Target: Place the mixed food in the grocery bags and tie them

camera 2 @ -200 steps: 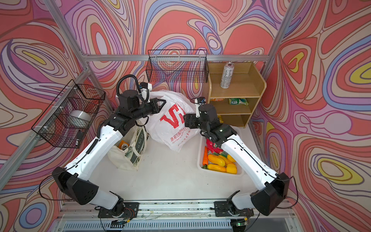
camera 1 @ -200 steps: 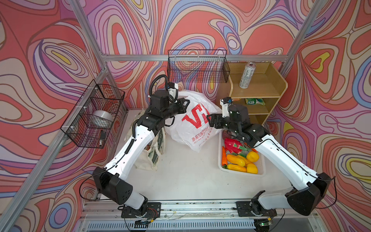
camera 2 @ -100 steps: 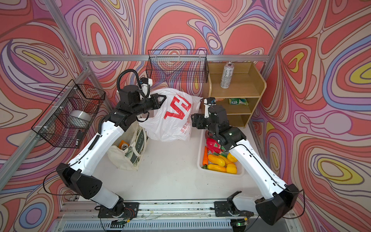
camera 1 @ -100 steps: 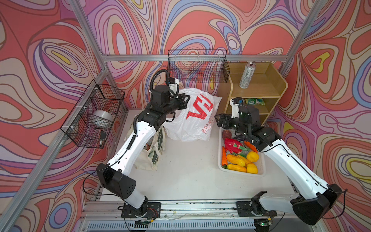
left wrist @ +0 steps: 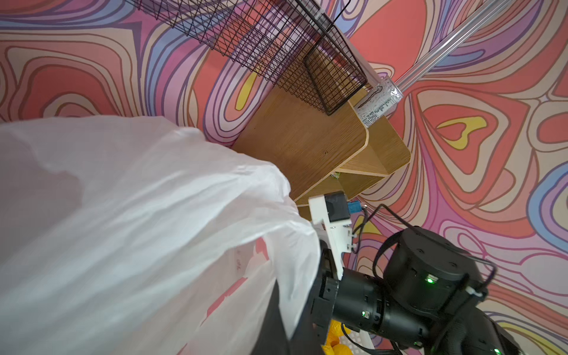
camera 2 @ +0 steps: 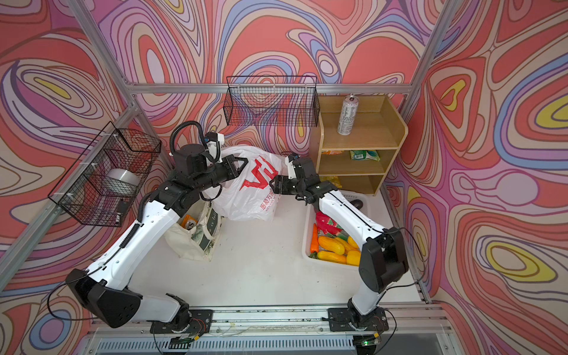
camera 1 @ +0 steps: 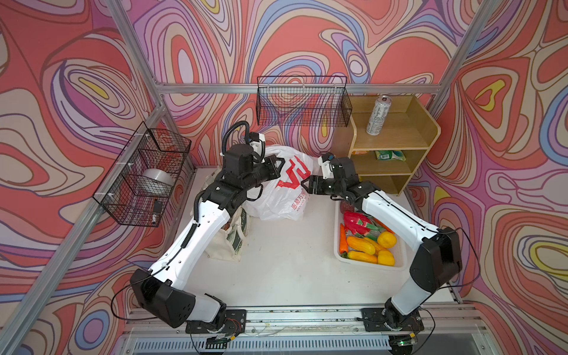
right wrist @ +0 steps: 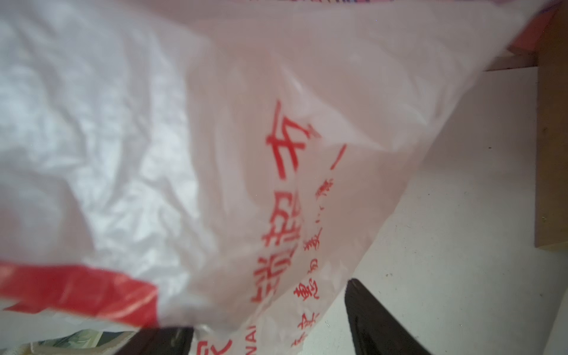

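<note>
White crinkly plastic bag with red print [camera 1: 284, 196] stands pulled up at the back of the white bench [camera 1: 285, 264], between the cream canvas tote [camera 1: 229, 246] and the white perforated basket [camera 1: 338, 246] of toy produce. My left pincer [camera 1: 278, 164] is clamped together on its upper edge (film bunched there). My right pincer [camera 1: 305, 188] is spread apart against the printed side.

left arm [camera 1: 196, 236] bent at elbow, forearm reaching up and inward, left gripper [camera 1: 279, 163] pinched tight on white plastic bag [camera 1: 276, 199], right arm [camera 1: 396, 212] folded, wrist reaching toward middle, right gripper [camera 1: 304, 186] level, fingers [right wrist: 378, 319] spread wide
</note>
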